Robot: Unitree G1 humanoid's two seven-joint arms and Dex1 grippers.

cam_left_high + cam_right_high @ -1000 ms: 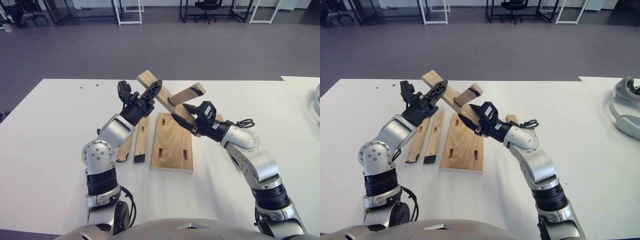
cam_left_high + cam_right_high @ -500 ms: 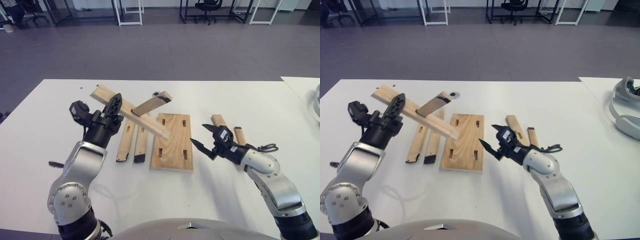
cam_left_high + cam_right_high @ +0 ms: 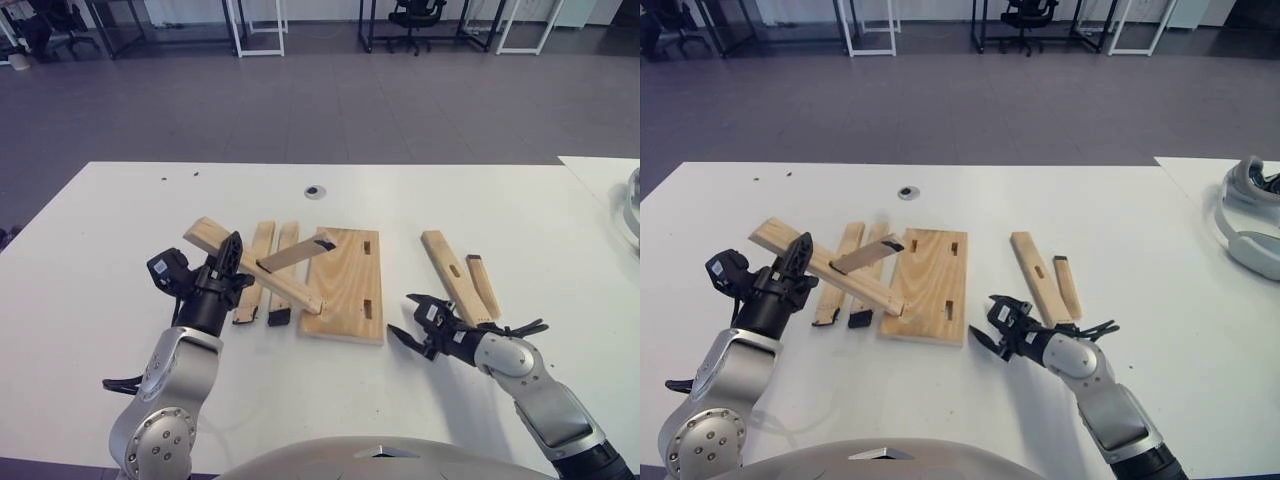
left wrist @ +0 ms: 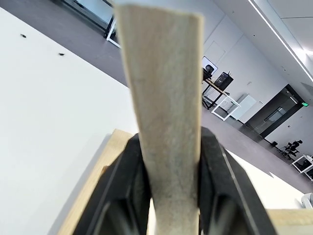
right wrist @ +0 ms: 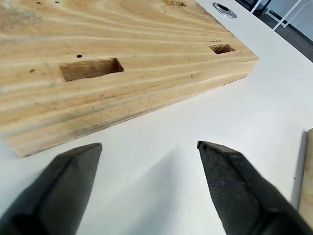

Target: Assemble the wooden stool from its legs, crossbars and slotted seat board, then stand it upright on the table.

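One tool now carries the leg-with-crossbar point(image 3: 270, 281): left tool point(image 3: 230, 262) clamps it, lowered tip-down onto the seat board point(image 3: 350, 295), while right tool point(image 3: 402, 316) has released, dropping wide-open beside the board, so the joint apparently holds.

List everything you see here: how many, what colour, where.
Table: one, white, underneath everything.
Seat board: one, pale wood, table centre.
Loose sticks: four, pale wood, two each side of the board.
Joined sticks: one pair, pale wood, held tilted left of the board.
Round cap: one, grey, behind the board.
Headset: one, grey, neighbouring table, right.
Left gripper: one, black, shut on joined sticks.
Right gripper: one, black, open, right of the board.
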